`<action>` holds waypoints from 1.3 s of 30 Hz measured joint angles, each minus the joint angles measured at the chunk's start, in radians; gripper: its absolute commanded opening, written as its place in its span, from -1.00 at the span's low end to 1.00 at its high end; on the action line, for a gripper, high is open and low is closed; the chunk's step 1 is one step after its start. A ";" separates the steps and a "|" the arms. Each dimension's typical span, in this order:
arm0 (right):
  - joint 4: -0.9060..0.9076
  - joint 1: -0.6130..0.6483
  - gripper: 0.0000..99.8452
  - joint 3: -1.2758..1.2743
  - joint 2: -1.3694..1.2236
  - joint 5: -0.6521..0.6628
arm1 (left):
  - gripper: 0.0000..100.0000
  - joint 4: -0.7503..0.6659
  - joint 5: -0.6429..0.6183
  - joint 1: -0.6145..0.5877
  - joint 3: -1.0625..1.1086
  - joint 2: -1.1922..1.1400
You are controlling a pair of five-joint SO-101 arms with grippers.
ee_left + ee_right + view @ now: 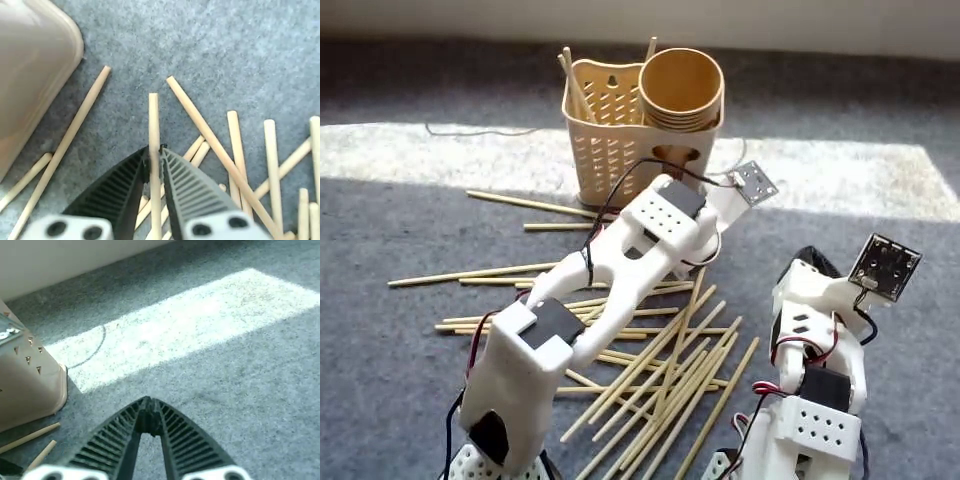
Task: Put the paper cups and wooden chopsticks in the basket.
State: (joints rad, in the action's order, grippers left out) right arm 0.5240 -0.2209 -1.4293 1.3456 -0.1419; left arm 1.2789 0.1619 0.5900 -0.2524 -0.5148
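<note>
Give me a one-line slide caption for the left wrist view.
Left gripper shut on one wooden chopstick near the basket, loose chopsticks scattered on the carpet.

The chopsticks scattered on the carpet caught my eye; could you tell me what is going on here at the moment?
The left arm is stretched toward the basket, its jaws shut on one wooden chopstick. The paper cups sit stacked in the basket, with a few chopsticks beside them. Many loose chopsticks lie on the carpet. The right arm is off to the side, jaws shut on nothing.
</note>
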 measured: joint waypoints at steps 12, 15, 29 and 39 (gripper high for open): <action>0.000 0.000 -0.99 0.000 0.000 0.000 | -0.99 0.184 0.000 -0.005 -0.169 0.000; 0.000 0.000 -0.99 0.000 0.000 0.000 | -0.99 0.221 0.000 -0.005 -0.209 0.000; -0.080 0.002 -0.99 -0.003 0.000 0.000 | -0.99 0.304 0.000 -0.005 -0.279 0.044; -0.081 0.002 -0.99 -0.003 0.000 0.000 | -0.99 0.261 0.000 0.041 -0.021 0.344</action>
State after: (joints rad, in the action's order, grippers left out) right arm 0.4427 -0.2194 -1.4323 1.3456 -0.1419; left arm 1.5397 0.1619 0.6314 -0.2739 -0.1711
